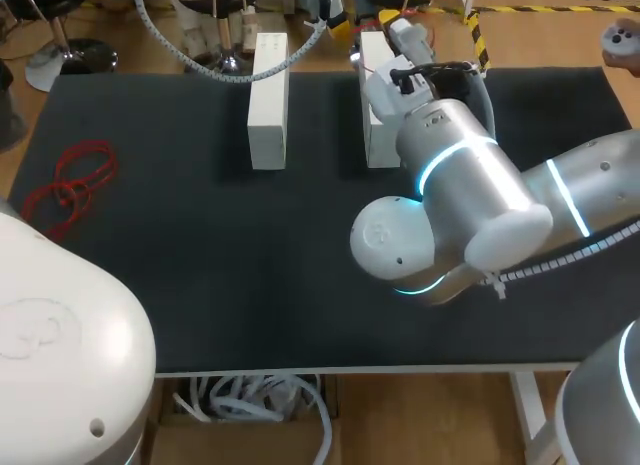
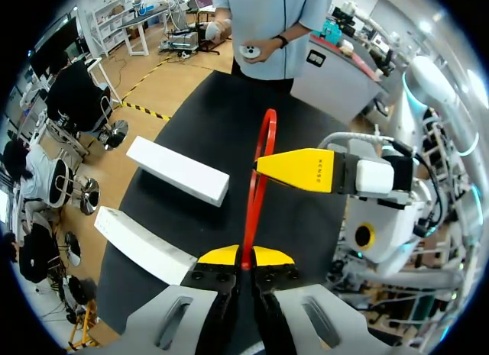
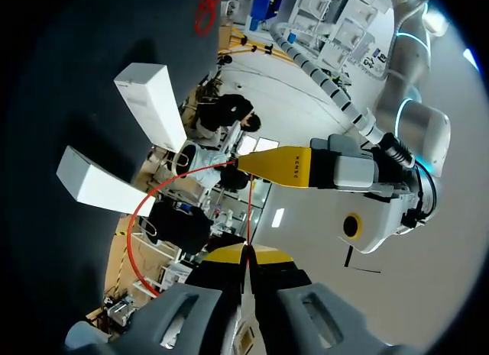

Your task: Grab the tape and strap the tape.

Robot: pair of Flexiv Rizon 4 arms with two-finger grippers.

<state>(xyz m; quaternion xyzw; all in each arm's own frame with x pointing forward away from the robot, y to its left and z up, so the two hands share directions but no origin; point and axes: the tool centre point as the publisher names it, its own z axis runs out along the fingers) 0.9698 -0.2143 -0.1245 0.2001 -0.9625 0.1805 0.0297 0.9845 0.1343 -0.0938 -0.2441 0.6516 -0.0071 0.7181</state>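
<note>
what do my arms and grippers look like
Both arms are thick, rounded tubes: the right arm silvery white with glowing cyan rings at its joints and a ribbed white cable hose along it, the left arm the same. The left gripper and right gripper each have grey slotted fingers, black blocks and bright yellow tips.

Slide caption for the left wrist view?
Left gripper and right gripper both pinch a thin red tape loop near two white rectangular blocks.
</note>
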